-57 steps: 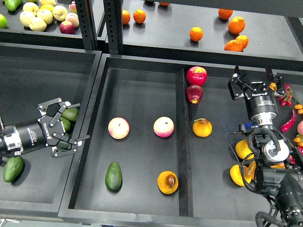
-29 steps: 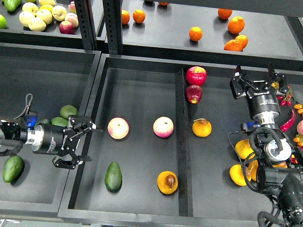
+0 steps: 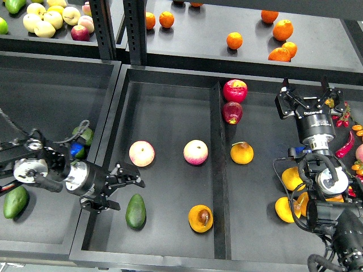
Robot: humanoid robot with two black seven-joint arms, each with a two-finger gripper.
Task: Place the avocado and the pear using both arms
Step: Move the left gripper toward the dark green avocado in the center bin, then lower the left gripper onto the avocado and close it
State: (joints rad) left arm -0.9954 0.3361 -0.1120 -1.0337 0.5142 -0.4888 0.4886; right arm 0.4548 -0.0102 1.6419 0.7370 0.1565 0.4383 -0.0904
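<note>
The left tool is hovering released just left of the dark green teardrop avocado, which is lying left of the orange-yellow brown-patched pear, while the right tool is gaping far beyond.

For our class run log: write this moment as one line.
left gripper: open, beside avocado | right gripper: open, empty | pear: in tray

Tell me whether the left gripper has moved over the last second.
Yes. The left gripper has swung rightward, crossing the tray's left wall from the outer bin, and now hangs open just left of the avocado.
</note>
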